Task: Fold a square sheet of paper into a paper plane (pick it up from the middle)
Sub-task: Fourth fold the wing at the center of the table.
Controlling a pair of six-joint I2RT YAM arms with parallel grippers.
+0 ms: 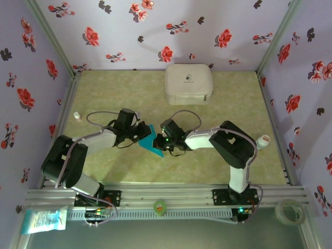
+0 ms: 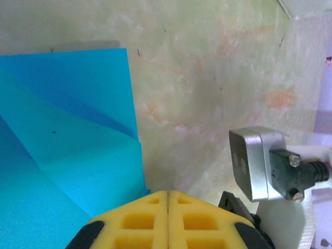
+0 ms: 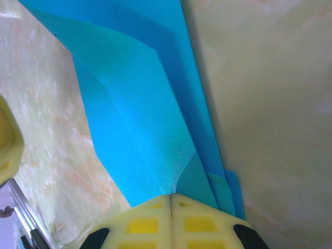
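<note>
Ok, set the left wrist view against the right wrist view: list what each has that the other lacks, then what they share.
Left wrist view, beyond the shut left claw: a silver block with a black plug on the other arm, and a pale corner, likely the white case, at top right.
Right wrist view, above the shut right claw: a yellow pad of the left claw at the left edge.
Shared: the folded blue paper and the marbled green table.

Bystanders on and off the counter (image 1: 104, 93).
White case (image 1: 189, 83) far centre; vial (image 1: 77, 116) at left edge; bottle (image 1: 263, 141) at right edge; tape roll (image 1: 289, 210) and packet (image 1: 44, 219) beyond front rail.
</note>
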